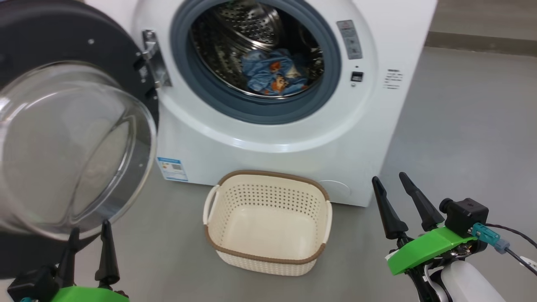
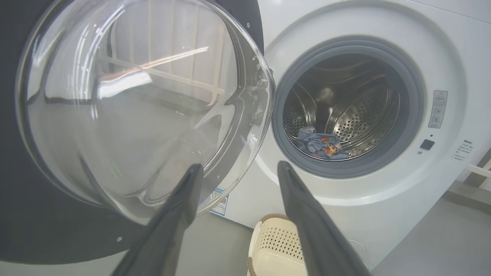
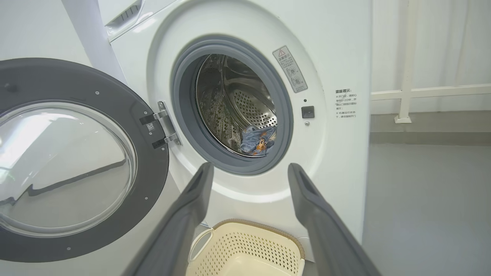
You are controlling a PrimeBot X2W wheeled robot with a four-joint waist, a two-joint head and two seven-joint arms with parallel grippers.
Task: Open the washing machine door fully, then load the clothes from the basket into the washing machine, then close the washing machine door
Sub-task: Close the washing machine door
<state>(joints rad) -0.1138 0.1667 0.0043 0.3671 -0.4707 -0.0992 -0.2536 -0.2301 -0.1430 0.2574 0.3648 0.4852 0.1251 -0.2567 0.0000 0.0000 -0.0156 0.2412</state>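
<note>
Basket (image 1: 268, 262) in front of washing machine (image 1: 272, 163) is empty. Clothes (image 1: 275, 75) lie in its drum, cream one prob. under the blue. Washing machine door (image 1: 71, 138) hangs wide at its hinge side. L gripper (image 1: 90, 226) and R gripper (image 1: 389, 177) are both spread wide, empty. To shut: L pushes door's outer edge, steady sweep to latch.
</note>
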